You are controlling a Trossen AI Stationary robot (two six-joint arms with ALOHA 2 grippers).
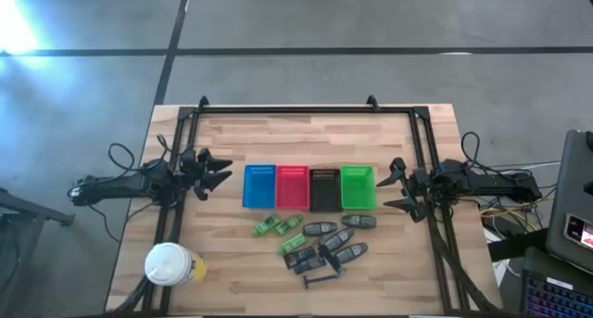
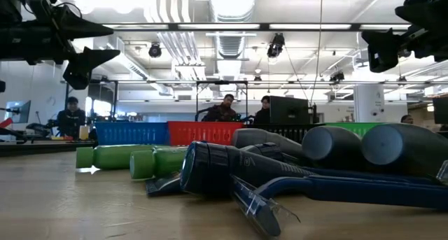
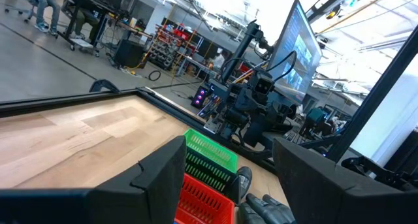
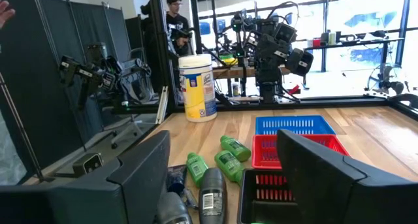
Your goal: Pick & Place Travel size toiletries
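The toiletries lie in a loose pile on the table in front of the baskets: bright green bottles, grey tubes, dark packets and a thin black razor. In the low view the green bottles and grey tubes rest on their sides. My left gripper hovers open at the table's left, beside the blue basket. My right gripper hovers open at the right, beside the green basket. Neither touches anything.
Four small baskets stand in a row mid-table: blue, red, black, green. A white-lidded yellow canister stands at the near left corner. A black frame borders the table. People sit in the room behind.
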